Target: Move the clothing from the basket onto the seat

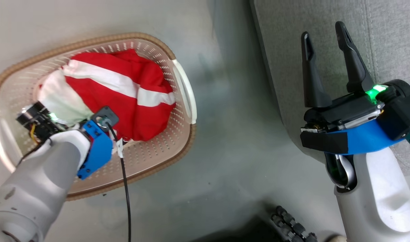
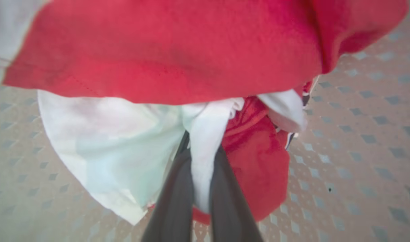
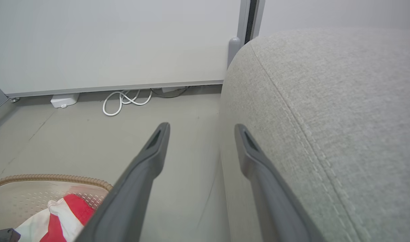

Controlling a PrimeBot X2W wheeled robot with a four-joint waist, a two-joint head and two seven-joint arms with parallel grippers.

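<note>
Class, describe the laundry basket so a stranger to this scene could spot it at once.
Start at the big grey seat; on the floor to its left stands the basket. It is cream perforated plastic with a brown woven-look rim and white handles, and it alone holds red-and-white clothing.

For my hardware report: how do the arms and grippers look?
Both forearms are pale grey with blue wrist brackets. The right gripper has two long dark tapered fingers, a black base and a green light. The left gripper has dark grey fingers; a black cable leaves its wrist.
</note>
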